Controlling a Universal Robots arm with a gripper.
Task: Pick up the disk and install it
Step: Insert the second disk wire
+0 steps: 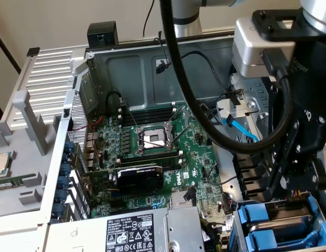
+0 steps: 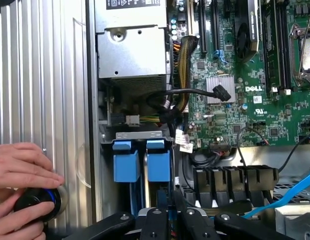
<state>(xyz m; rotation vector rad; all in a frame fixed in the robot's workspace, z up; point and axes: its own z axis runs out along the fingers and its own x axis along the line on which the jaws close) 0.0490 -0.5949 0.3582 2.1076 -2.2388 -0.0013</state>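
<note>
The disk (image 2: 158, 161) stands on edge in the drive bay at the case's corner, its bright blue carrier frame showing beside a look-alike blue-framed drive (image 2: 127, 162). My gripper (image 2: 170, 212) sits right over it, black fingers (image 2: 156, 220) drawn close together above the disk's near edge. In the exterior view the gripper (image 1: 292, 184) hangs at the exterior view's right, just above the bay, with the disk (image 1: 256, 215) and the other drive (image 1: 260, 242) below it.
A grey power-supply box (image 2: 132, 47) lies beside the bay, and the green motherboard (image 1: 152, 157) fills the case's middle. Black cables (image 2: 180, 95) and a blue cable (image 2: 285, 197) run close to the bay. A person's hand (image 2: 20, 165) holds a black round object (image 2: 37, 202) on the ribbed panel.
</note>
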